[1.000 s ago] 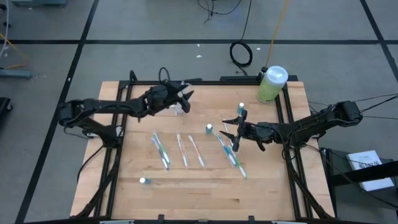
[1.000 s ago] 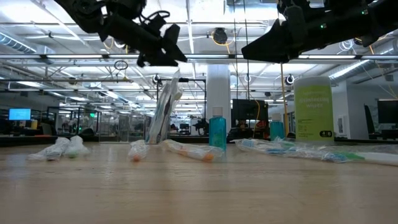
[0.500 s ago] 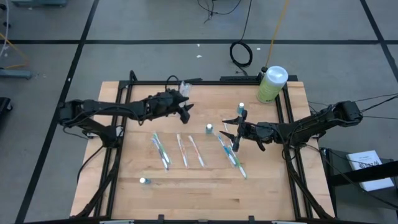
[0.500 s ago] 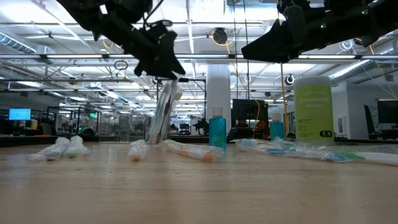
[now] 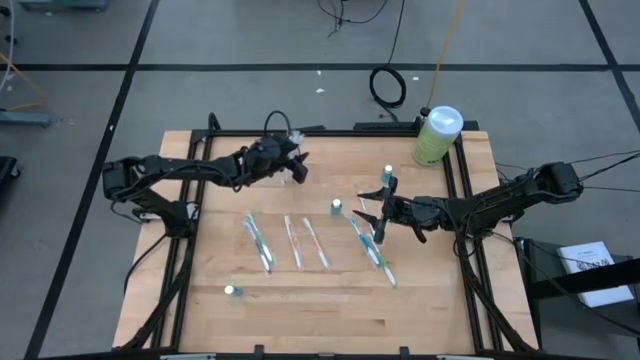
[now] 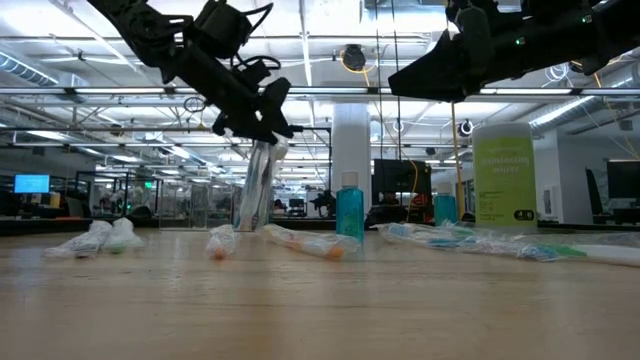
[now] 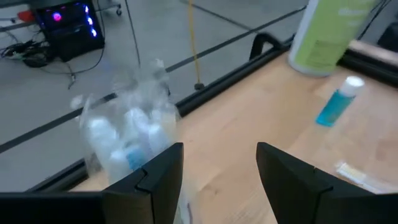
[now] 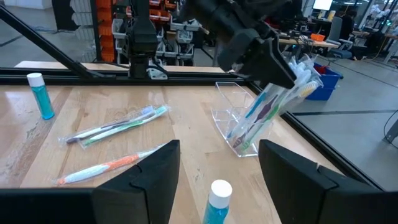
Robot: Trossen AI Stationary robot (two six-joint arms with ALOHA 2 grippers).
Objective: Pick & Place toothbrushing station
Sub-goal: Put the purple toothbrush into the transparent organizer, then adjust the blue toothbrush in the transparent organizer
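On the wooden table [image 5: 430,310] we've got the toothbrushing station [image 8: 245,127] tilted near the back edge. Our left gripper [image 6: 255,125] sits at its top, fingers apart, not clamping. The right gripper [image 5: 368,222] hovers mid-table, fingers apart, empty.

Clear glossy plastic toothbrushing station [image 8: 244,127] on matt wooden table [image 5: 330,310].

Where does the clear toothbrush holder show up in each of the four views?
High view: toothbrush holder near the table's far edge, at the left end effector.
Low view: left of centre, tilted.
Left wrist view: blurred, at left.
Right wrist view: right of centre.
Shared landmark: the green bottle, absent only from the right wrist view.
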